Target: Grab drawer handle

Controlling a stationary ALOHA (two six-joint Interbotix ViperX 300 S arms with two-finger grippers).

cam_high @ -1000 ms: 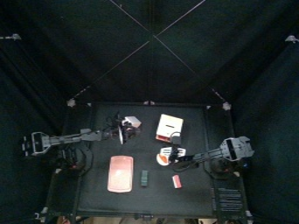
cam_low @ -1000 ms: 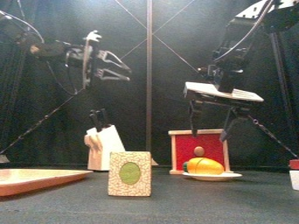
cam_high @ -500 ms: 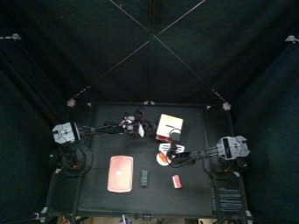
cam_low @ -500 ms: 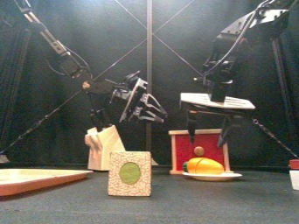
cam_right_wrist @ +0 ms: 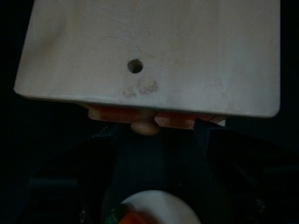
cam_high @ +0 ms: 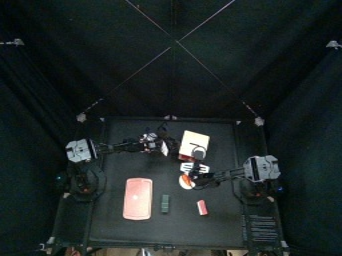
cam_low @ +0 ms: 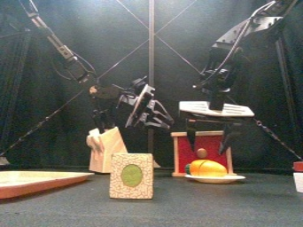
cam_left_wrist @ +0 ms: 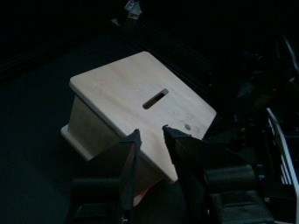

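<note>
The drawer is a cream-tan box at the table's back middle. Its red front faces the front view. In the right wrist view its top has a small dark hole, a red strip along one edge, and a tan knob under that strip. My right gripper is open, with a jaw on either side of the knob, and it hangs before the drawer front. My left gripper is open, close beside the drawer's left side.
A white block stands left of the drawer. A plate with orange food lies in front of it. A cream block with a green circle stands at the front, a flat pink-red oblong lies front left, and a small red thing lies beside it.
My left gripper has swung right and down to the drawer's side. My right gripper has dropped a little and come closer to the drawer front.
</note>
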